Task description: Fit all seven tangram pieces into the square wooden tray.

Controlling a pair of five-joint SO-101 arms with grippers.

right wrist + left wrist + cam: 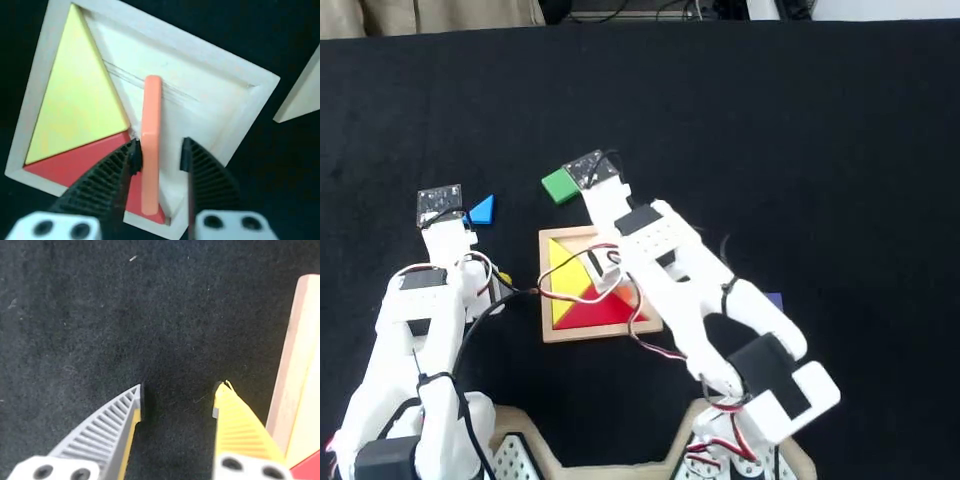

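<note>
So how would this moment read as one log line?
tray: yellow triangle, red triangle seated | right gripper: open around on-edge orange piece | left gripper: open beside tray

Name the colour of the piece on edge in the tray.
Orange piece; best in right wrist view.

Both end effectors [178,401] [159,152], jaws apart.

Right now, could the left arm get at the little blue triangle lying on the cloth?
Probably yes. The blue triangle lies alone on bare cloth close by that arm, with nothing on it, and the left tool is open and empty beside the wooden tray.
</note>
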